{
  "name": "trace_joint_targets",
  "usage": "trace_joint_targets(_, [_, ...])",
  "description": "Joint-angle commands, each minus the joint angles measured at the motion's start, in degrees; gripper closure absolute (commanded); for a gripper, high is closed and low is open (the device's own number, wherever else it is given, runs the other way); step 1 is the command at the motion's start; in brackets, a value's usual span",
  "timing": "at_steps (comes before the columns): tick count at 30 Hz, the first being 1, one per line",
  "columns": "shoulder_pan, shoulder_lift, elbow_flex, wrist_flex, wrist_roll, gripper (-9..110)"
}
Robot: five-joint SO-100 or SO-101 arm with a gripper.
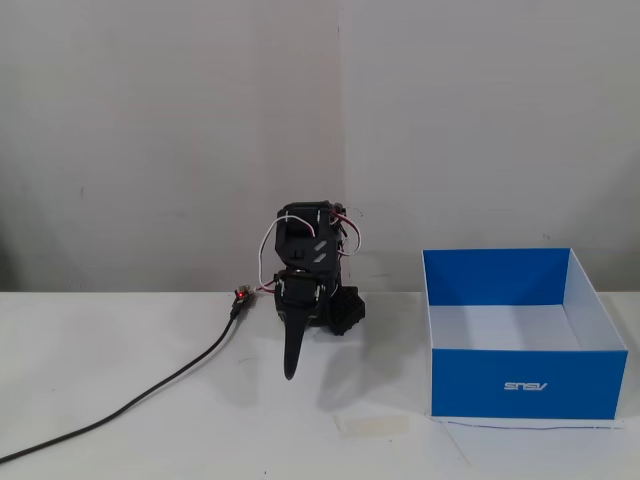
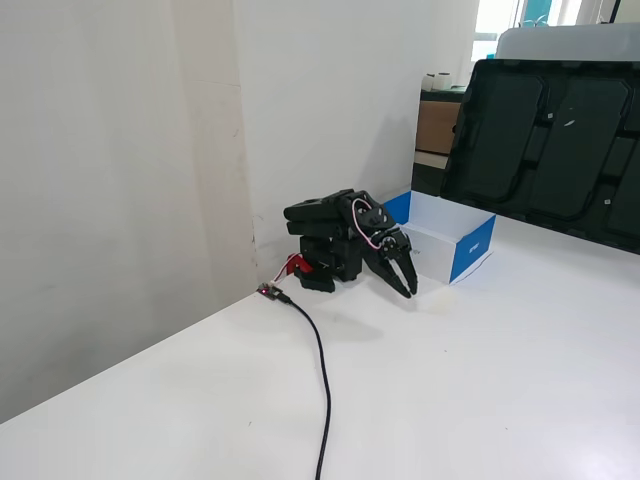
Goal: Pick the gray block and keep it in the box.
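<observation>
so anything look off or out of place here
Mostly tidy: the box sits upright and looks empty, the cable trails loosely across the table. The odd part is that no gray block shows in either fixed view, and the gripper holds nothing.

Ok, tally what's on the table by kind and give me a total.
Robot arm: 1
Blue box: 1
Black cable: 1
Pale strip in front of the box: 1
Gray block: 0 in view in both fixed views
Total: 4
</observation>
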Motion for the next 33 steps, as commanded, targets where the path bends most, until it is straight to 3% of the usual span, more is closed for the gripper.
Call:
trace_joint_targets(1, [0.1, 6.9, -0.5, 0.5, 0.8, 101])
trace_joint_targets(33, [0.3, 7.1, 2.8, 2.0, 5.2, 101])
